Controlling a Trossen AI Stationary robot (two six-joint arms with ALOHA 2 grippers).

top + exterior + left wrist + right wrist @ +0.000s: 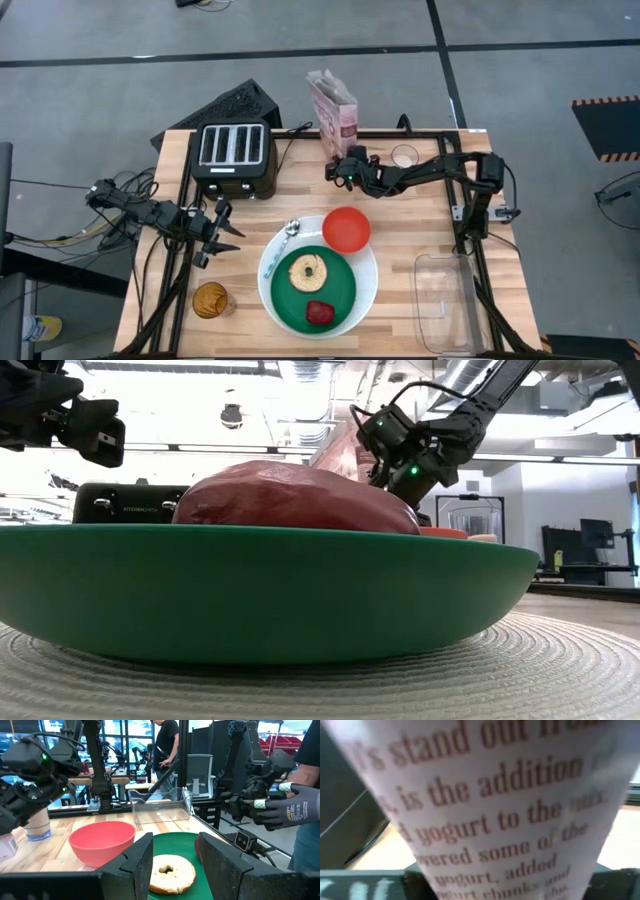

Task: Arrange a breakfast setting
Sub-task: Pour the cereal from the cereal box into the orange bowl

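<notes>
The right gripper point(337, 170) reaches across the far side of the table to the pink cereal box point(332, 112), which stands upright at the table's far edge, just right of a black toaster point(233, 157). In the right wrist view the box's printed side fills nearly everything and the fingers are hidden, so whether they are closed on the box or merely against it cannot be told. The left gripper point(222, 232) waits at the table's left side, its fingers partly open, pointing toward the plates. In front of it lies the large white round plate point(368, 297) at the near centre of the table, with the smaller green plate point(342, 278) resting inside it. On the green plate sit the toasted bagel point(307, 270) and, nearer the table's front edge, the small dark red food item point(320, 312). The small red bowl point(346, 229) rests at the white plate's far right rim. The metal spoon point(283, 243) lies along the white plate's far left rim.
</notes>
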